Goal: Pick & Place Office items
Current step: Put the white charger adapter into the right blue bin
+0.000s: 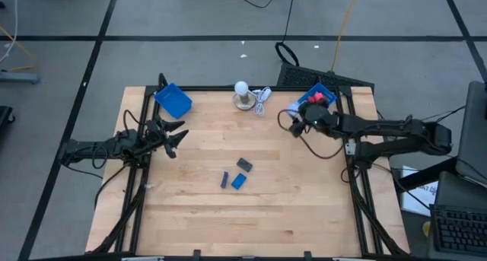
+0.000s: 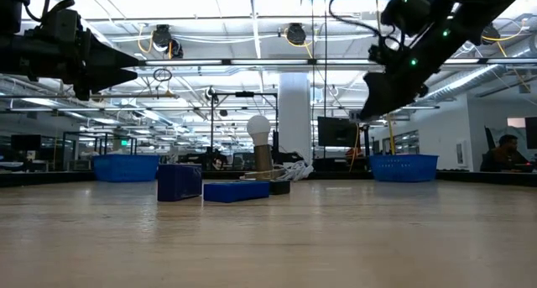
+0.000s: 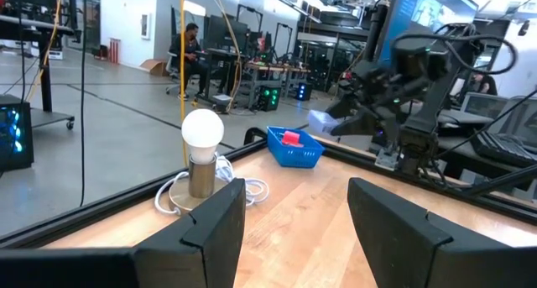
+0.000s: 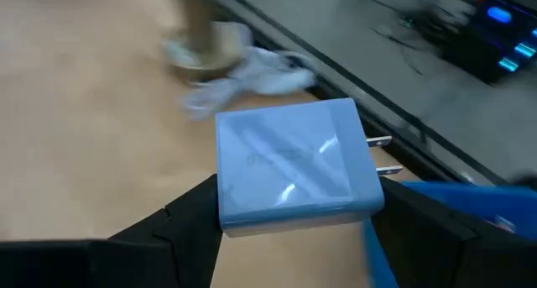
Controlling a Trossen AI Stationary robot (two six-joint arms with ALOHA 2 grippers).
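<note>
My right gripper (image 1: 298,116) hangs above the table beside the right blue tray (image 1: 326,92) and is shut on a light blue block (image 4: 289,166) with two metal prongs. A red piece (image 3: 291,138) lies in that tray. Three more pieces rest on the table's middle: a dark grey one (image 1: 244,164), a purple one (image 1: 225,179) and a blue one (image 1: 239,181). My left gripper (image 1: 173,136) waits open, raised near the table's left edge, apart from everything. My right gripper pinches the light blue block between its two fingers, one dark finger (image 4: 180,217) on each of two opposite side faces. The block is lifted clear of the table. Its broad face (image 4: 285,154) points at the wrist camera, and its prongs (image 4: 379,154) stick out sideways, clear of the fingers.
A second blue tray (image 1: 173,100) sits at the far left corner. A white ball on a round base (image 1: 242,93) with a white cord (image 1: 262,100) stands at the far edge between the trays. Bare wood lies around the three pieces in the middle.
</note>
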